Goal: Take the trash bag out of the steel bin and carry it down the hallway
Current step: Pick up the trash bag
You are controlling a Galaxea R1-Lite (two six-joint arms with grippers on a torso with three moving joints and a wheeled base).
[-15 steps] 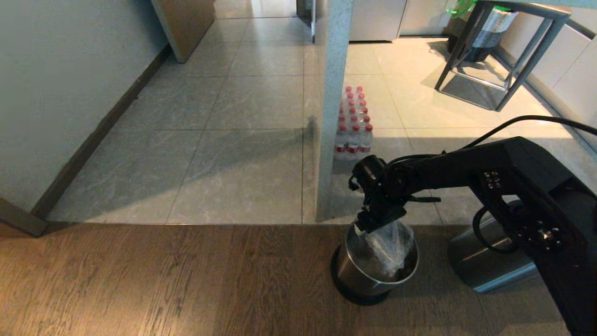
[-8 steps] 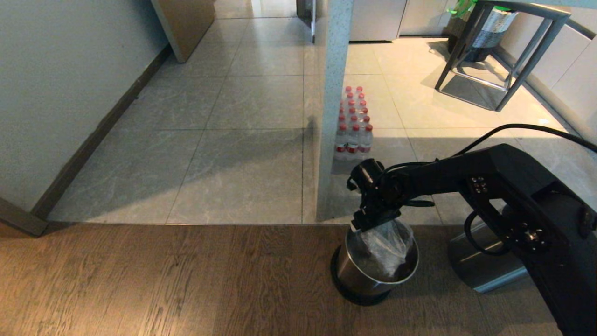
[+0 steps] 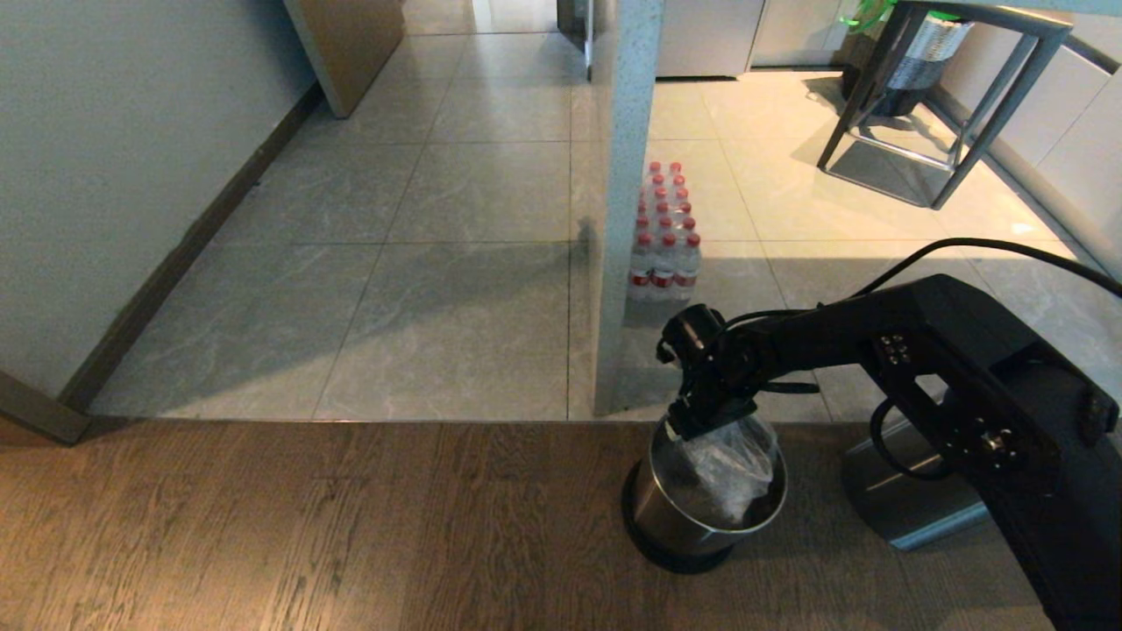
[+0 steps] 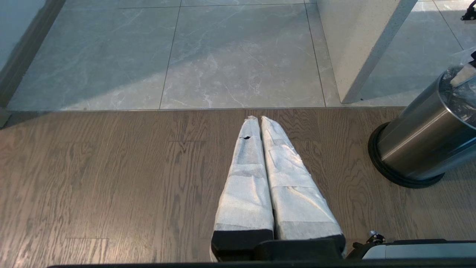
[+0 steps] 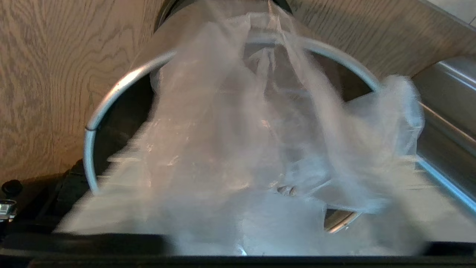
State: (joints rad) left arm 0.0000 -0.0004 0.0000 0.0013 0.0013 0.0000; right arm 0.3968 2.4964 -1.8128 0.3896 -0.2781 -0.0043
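The steel bin point(image 3: 671, 517) stands on the wood floor just before the tile edge. The clear, crinkly trash bag point(image 3: 729, 464) sits inside it, its gathered top rising above the far rim. My right gripper point(image 3: 706, 419) points down at that bag top, right over the rim. In the right wrist view the trash bag point(image 5: 238, 149) fills the picture and hides the gripper, with the bin's rim point(image 5: 111, 93) behind it. My left gripper point(image 4: 259, 118) is shut and empty, parked low over the wood floor, left of the steel bin point(image 4: 416, 149). The hallway point(image 3: 438, 219) of grey tiles runs ahead.
A grey pillar point(image 3: 624, 219) rises just beyond the bin, with a pack of red-capped water bottles point(image 3: 663, 241) behind it. A steel object point(image 3: 912, 504) lies right of the bin. A metal stool frame point(image 3: 947, 114) and a dark bin point(image 3: 920, 44) stand far right.
My right arm has sunk a little and its wrist has shifted slightly over the bag top. The bin and the bag stay in place.
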